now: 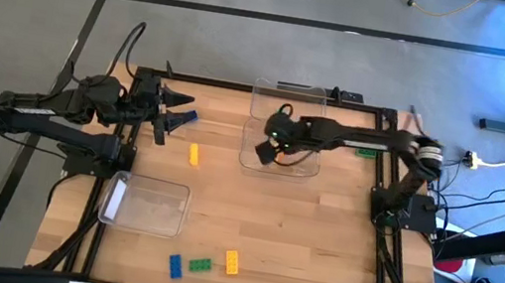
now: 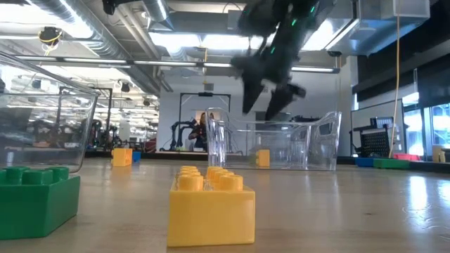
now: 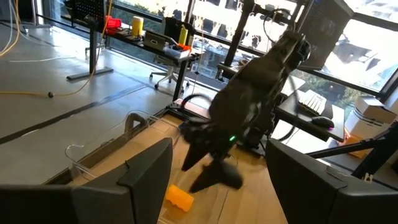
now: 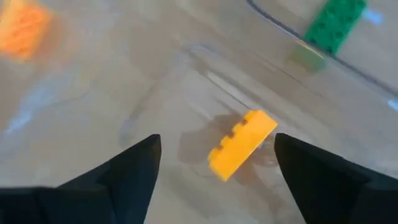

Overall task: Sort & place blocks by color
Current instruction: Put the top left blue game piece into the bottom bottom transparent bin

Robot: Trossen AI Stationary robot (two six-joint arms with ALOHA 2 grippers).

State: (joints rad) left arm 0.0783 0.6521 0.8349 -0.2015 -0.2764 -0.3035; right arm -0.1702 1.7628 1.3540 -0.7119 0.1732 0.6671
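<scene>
My right gripper [image 1: 273, 146] [image 4: 216, 142] hangs open above a clear bin [image 1: 309, 166] [image 2: 313, 144] at the table's far middle. A yellow-orange block [image 4: 242, 144] [image 2: 262, 157] lies on the bin's floor below and between the fingers, which do not touch it. A green block [image 4: 336, 25] [image 1: 367, 153] lies outside the bin on the table. My left gripper [image 1: 174, 115] [image 3: 219, 149] waits open and level at the far left, next to a blue block [image 1: 186, 115]. Another yellow-orange block [image 1: 194, 155] [image 3: 180, 198] lies on the table between the arms.
A second clear bin [image 1: 145, 204] stands at the near left. A blue [image 1: 175, 265], a green [image 1: 201, 265] and a yellow-orange block [image 1: 232, 262] lie in a row near the front edge. Bare wood lies in the table's middle and right.
</scene>
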